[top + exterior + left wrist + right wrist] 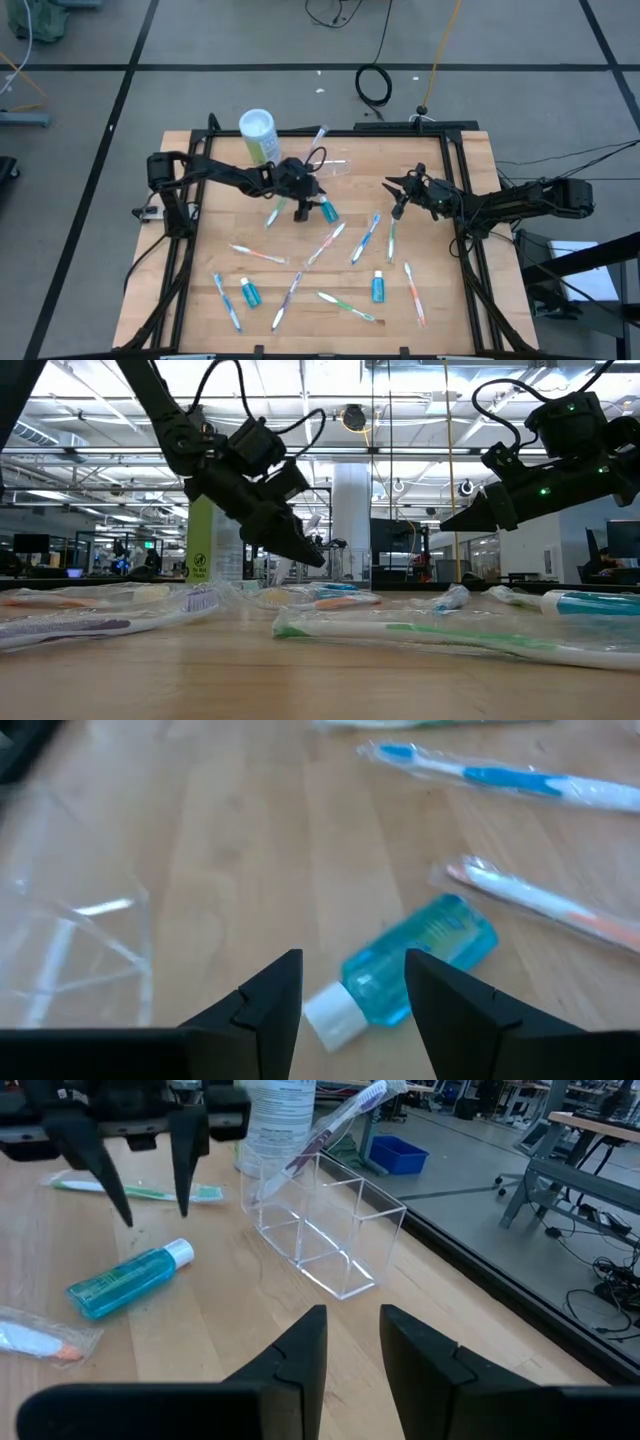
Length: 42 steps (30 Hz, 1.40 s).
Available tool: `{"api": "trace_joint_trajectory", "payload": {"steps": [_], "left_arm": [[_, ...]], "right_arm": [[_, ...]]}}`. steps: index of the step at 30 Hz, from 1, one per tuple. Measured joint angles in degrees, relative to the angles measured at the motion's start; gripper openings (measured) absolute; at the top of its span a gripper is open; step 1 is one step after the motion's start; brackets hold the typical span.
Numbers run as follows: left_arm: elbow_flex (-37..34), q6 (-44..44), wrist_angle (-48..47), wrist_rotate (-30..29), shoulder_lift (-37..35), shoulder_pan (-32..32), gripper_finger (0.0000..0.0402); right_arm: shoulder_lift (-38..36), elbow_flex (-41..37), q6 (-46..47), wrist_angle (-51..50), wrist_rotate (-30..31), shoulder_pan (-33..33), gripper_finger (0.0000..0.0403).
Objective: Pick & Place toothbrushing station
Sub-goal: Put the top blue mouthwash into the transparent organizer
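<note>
Surface: wooden table (200, 300) with many wrapped toothbrushes and small blue tubes lying loose; a big hall is behind it.
Left gripper (302, 207): hangs over a blue tube (420, 958), fingers about half open, holding nothing; the tube lies flat between the finger tips in the left wrist view.
Right gripper (397, 208): waits near the right side of the table, fingers narrow with a small gap, empty.
Station: the clear toothbrushing station (325, 1230) stands near the far edge, just beside the green canister (259, 133).
Contents: one toothbrush (335, 1122) leans in a compartment; the other compartments look empty.
Risk: I think the tube can roll or slide away if the fingers close off its middle, because it is round and smooth.
Risk: the station is light, so a low arm could push it or tip it.
</note>
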Motion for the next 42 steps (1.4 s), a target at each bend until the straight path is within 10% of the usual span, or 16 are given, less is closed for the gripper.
{"api": "trace_joint_trajectory", "payload": {"steps": [28,35,42], "left_arm": [[-0.02,-1.40,-1.73,4.37,5.14,1.74,0.0184],[-0.04,-16.02,3.64,4.13,5.16,0.63,0.0184],[-0.04,-25.94,9.02,-8.01,5.14,-2.11,0.0184]], "right_arm": [[0.00,0.00,0.00,0.16,-0.02,0.01,0.0086],[-0.02,0.00,0.00,0.19,-0.02,0.00,0.0086],[0.00,0.00,0.00,0.16,-0.02,0.02,0.0086]]}}
